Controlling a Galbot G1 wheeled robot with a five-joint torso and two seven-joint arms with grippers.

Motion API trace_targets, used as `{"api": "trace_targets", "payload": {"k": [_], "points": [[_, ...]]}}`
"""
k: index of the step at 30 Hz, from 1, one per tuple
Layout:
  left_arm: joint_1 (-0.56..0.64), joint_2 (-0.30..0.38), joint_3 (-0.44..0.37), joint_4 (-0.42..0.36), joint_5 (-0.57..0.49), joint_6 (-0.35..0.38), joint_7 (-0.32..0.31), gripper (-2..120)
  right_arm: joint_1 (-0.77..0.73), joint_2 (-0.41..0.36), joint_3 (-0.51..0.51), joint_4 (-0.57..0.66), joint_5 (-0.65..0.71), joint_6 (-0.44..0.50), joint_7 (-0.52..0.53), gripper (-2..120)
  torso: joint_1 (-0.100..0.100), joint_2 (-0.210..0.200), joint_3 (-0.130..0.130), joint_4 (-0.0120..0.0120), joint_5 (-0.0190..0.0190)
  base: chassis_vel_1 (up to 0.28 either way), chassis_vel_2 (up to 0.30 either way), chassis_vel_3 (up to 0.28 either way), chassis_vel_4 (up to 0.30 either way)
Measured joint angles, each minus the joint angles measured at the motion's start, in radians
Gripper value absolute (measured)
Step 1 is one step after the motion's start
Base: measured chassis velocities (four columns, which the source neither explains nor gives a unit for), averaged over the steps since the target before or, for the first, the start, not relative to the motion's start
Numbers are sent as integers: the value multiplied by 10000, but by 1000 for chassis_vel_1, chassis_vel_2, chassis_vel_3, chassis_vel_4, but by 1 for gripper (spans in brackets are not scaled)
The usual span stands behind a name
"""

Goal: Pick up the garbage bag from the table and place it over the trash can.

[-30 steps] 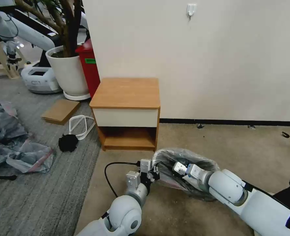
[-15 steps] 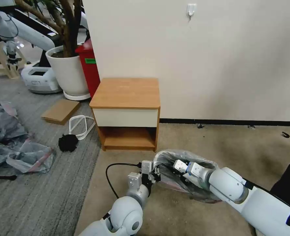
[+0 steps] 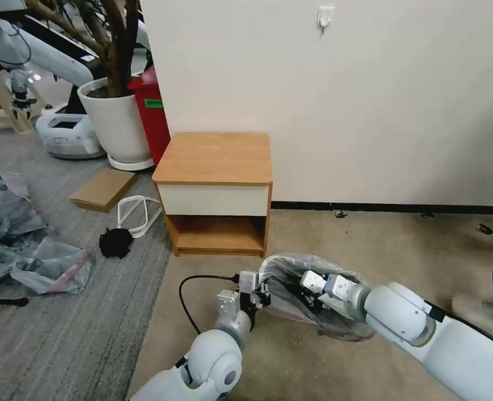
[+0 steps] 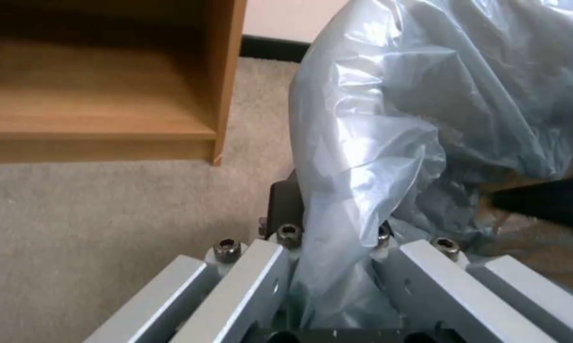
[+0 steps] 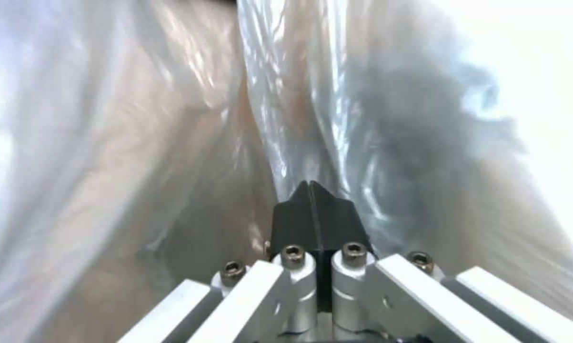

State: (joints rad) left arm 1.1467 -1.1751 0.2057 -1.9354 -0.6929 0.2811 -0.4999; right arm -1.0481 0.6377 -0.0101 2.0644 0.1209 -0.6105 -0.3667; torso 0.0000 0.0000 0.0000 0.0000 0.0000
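The garbage bag (image 3: pixel 291 267), crinkly translucent grey plastic, bulges in a mound on the carpet just in front of the table's (image 3: pixel 213 156) right corner. My left gripper (image 3: pixel 265 292) is shut on the bag's left edge; the left wrist view has the film (image 4: pixel 362 157) pinched between the fingers of the left gripper (image 4: pixel 334 228). My right gripper (image 3: pixel 309 279) reaches into the mound from the right. Its black fingertips meet in the right wrist view, where the right gripper (image 5: pixel 312 190) is shut on nothing inside the open bag (image 5: pixel 299 109). The trash can is hidden.
A white plant pot (image 3: pixel 116 120) and a tall red bin (image 3: pixel 152 111) stand left of the table by the wall. On the grey rug lie flat cardboard (image 3: pixel 103 188), a white loop (image 3: pixel 138 211), a black clump (image 3: pixel 116 242) and a bag heap (image 3: pixel 29 250). A black cable (image 3: pixel 188 301) curls beside my left arm.
My right gripper has shifted a little to the right and up, the bag staying about where it was. The left gripper has stayed put on the bag's edge.
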Motion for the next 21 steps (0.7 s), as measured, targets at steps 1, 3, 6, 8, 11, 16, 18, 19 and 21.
{"api": "trace_targets", "payload": {"k": [1, 3, 6, 8, 11, 16, 18, 19, 21], "points": [[-6, -3, -13, -17, -105, 0, -83, 2, -189, -107, 242, 203, 84, 47, -6, 0, -1, 0, 0, 0, 0, 0, 0, 0, 0], [-16, -3, -58, -59, -274, 17, -229, 2, -506, -252, 629, 526, 243, 114, -12, 0, 0, 0, 0, -1, 0, 0, 0, 0, 0], [-34, 22, -138, -91, -519, 71, -423, 2, -1003, -454, 1305, 1021, 545, 229, -11, 0, 0, 0, 0, -1, 0, 0, 0, 0, 0], [-32, 45, -251, -157, -841, 162, -651, 2, -1403, -562, 2011, 1458, 855, 384, 20, 0, 0, 0, 0, -1, 0, 0, 0, 0, 0], [28, 62, -375, -331, -1268, 242, -958, 2, -1675, -552, 2774, 1787, 1280, 611, 224, 0, 0, 0, 0, -1, -1, 0, 0, 0, 0], [310, 220, -798, -840, -2333, 571, -1644, 2, -1879, -115, 3666, 2034, 2524, 1307, 2095, 0, 0, 0, 0, 2, -2, 0, 0, 0, 0], [359, 260, -894, -943, -2566, 629, -1759, 2, -1899, 23, 3719, 2029, 2798, 1519, 2564, 0, 0, 0, 0, 1, -1, 0, 0, 0, 0], [446, 334, -1048, -1099, -2864, 725, -1900, 2, -1995, 297, 3787, 1987, 3300, 2067, 3351, 0, 0, 0, 0, 1, -1, 0, 0, 0, 0], [560, 449, -1213, -1247, -3101, 795, -2019, 2, -2133, 726, 3854, 1928, 3941, 2811, 4172, 7, 0, 0, 0, 0, -1, 0, 0, 0, 0]]}}
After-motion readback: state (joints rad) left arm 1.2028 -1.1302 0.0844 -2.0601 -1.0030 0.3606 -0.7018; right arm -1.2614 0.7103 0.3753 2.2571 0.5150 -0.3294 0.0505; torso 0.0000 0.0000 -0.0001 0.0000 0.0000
